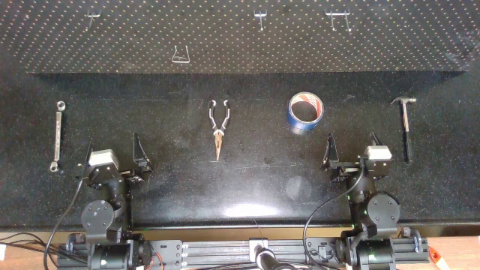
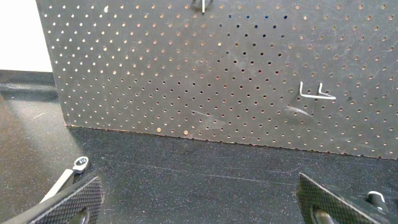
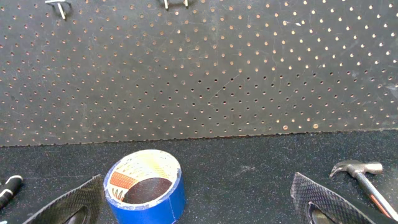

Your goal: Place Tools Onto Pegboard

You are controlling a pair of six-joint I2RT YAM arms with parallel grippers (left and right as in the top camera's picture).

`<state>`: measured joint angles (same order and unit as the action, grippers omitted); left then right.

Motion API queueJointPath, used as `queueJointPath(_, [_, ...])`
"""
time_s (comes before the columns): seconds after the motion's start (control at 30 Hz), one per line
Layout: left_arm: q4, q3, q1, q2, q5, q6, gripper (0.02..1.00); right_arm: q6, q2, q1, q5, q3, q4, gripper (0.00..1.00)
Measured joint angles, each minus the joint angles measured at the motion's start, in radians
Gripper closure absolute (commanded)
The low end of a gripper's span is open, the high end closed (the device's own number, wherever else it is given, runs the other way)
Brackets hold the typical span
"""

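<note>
Both the left gripper (image 1: pixel 112 154) and the right gripper (image 1: pixel 351 150) gape wide and empty near the counter's (image 1: pixel 262 180) front edge. Nothing hung yet: wrench (image 1: pixel 57 135) by the left edge, pliers (image 1: pixel 218 127) mid-counter, tape (image 1: pixel 305 111) and hammer (image 1: pixel 405 127) rightward. Next, I judge, a first grasp, then a lift to the pegboard (image 1: pixel 240 37).

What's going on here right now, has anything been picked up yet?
Nothing is in hand yet. The left tool and right tool both sit open and empty near their bases. The wrench, pliers, blue tape roll and hammer all lie on the table in front of the pegboard, whose hooks hold nothing.
</note>
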<state>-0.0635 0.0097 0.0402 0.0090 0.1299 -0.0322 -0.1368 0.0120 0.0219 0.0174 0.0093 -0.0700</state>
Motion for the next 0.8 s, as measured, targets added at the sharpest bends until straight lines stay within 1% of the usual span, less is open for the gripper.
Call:
queueJointPath(0.57, [0.008, 0.0, 0.0, 0.014, 0.0, 0.0, 0.025, 0.0, 0.0, 0.0, 0.0, 0.0, 0.0, 0.027])
queueJointPath(0.63, [0.028, 0.021, 0.0, 0.132, 0.0, 0.0, 0.023, 0.0, 0.0, 0.0, 0.0, 0.0, 0.001, 0.025])
queueJointPath(0.67, [0.026, 0.068, 0.0, 0.241, 0.001, 0.0, 0.023, 0.0, -0.001, 0.0, 0.0, -0.001, 0.002, 0.025])
queueJointPath(0.77, [-0.012, 0.312, 0.0, 0.55, 0.024, 0.0, 0.023, 0.0, 0.0, 0.0, 0.0, -0.001, 0.002, 0.025])
queueJointPath(0.8, [-0.1, 0.443, 0.0, 0.663, 0.054, 0.0, 0.025, 0.0, -0.001, 0.0, 0.0, -0.001, 0.002, 0.025])
